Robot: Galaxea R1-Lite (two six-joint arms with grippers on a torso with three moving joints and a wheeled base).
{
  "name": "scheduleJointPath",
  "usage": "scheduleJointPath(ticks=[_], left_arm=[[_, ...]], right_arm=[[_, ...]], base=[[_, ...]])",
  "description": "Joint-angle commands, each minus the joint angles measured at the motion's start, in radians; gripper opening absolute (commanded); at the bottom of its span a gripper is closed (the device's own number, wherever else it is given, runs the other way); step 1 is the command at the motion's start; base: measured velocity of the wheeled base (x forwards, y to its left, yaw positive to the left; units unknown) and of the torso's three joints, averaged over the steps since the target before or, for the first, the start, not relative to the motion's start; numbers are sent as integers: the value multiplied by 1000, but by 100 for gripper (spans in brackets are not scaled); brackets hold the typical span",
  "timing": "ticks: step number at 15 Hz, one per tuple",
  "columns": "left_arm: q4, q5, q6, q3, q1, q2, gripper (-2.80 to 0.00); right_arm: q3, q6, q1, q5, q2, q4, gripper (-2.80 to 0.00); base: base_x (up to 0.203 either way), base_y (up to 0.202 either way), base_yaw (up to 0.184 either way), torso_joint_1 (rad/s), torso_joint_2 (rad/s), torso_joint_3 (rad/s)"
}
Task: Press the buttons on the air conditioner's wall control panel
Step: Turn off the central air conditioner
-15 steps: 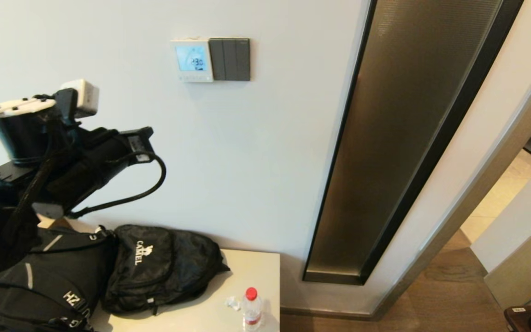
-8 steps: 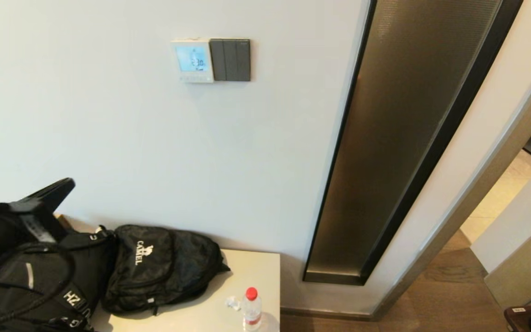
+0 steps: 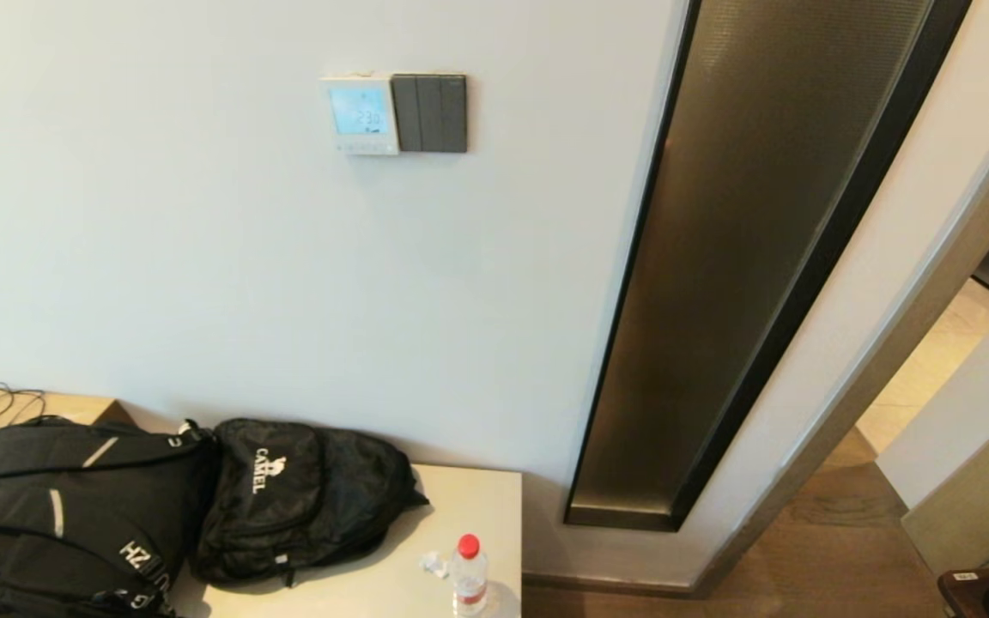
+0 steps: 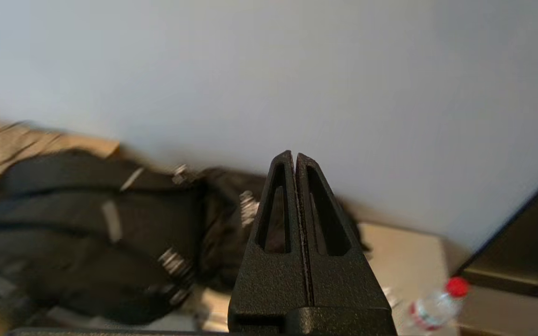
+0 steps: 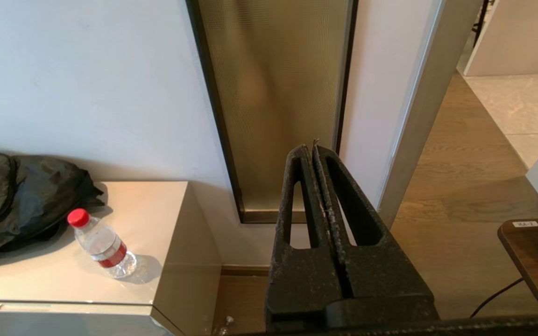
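The white wall control panel [image 3: 360, 114] hangs high on the wall, its screen lit blue with digits. A row of tiny pale buttons [image 3: 361, 148] runs along its lower edge. Neither arm shows in the head view. My left gripper [image 4: 295, 156] is shut and empty, low down, facing the wall above the black bags; the panel is out of its view. My right gripper [image 5: 311, 148] is shut and empty, low, facing the bronze wall strip near the floor.
A dark grey three-rocker switch plate [image 3: 432, 113] sits right of the panel. Black bags [image 3: 297, 493] and a red-capped water bottle [image 3: 468, 573] lie on a beige cabinet [image 3: 469, 506]. A tall bronze glass strip [image 3: 735, 257] and a doorway stand to the right.
My left arm, raised at the left of the head view a second ago, has dropped down and left that view. The panel's screen stays lit.
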Motion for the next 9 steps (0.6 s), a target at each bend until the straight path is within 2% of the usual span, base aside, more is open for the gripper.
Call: scheduleJointPath(ticks=[1, 2, 3, 9], left_arm=[[147, -7, 4, 2, 100, -179, -280], [161, -25, 7, 19, 137, -198, -280], [162, -33, 7, 40, 141, -205, -280], [126, -99, 3, 189, 133, -262, -280]], right_arm=[[0, 0, 0, 0, 1, 1, -280], [0, 0, 0, 0, 1, 1, -280], [0, 0, 0, 0, 0, 0, -280], [0, 0, 0, 0, 1, 1, -280]], base=[[0, 0, 0, 0, 0, 0], [0, 0, 0, 0, 0, 0], [0, 0, 0, 0, 0, 0], [0, 0, 0, 0, 0, 0]])
